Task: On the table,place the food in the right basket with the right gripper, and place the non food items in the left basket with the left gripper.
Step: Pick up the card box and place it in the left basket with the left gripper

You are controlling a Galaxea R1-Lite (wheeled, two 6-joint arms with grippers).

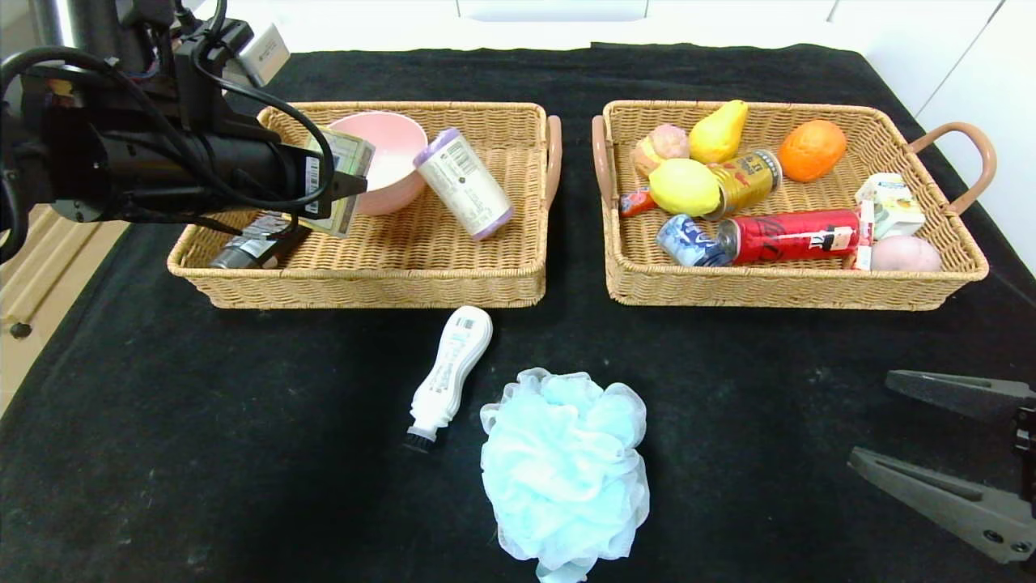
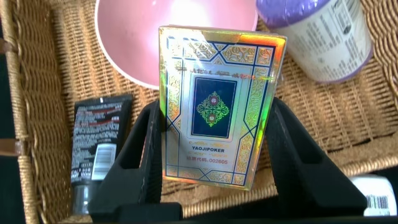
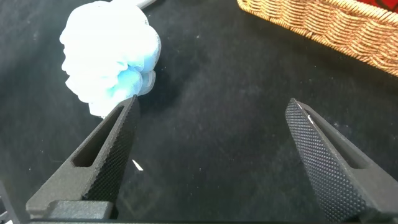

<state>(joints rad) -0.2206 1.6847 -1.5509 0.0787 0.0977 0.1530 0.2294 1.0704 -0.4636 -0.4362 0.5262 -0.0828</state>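
My left gripper (image 1: 344, 185) is shut on a shiny playing-card box (image 1: 346, 166) and holds it above the left basket (image 1: 364, 279), near the pink bowl (image 1: 392, 150). In the left wrist view the card box (image 2: 214, 106) sits upright between both fingers (image 2: 146, 143), over the basket's wicker floor. A white brush bottle (image 1: 449, 372) and a light blue bath pouf (image 1: 566, 470) lie on the black table in front of the baskets. My right gripper (image 1: 872, 420) is open and empty at the front right, low over the cloth; the pouf (image 3: 109, 50) lies just beyond one finger.
The left basket also holds a purple-capped white roll (image 1: 463, 182) and a black tube (image 1: 251, 247). The right basket (image 1: 777, 287) holds a pear (image 1: 719, 129), an orange (image 1: 812, 150), a lemon (image 1: 684, 186), a red can (image 1: 789, 235) and other packs.
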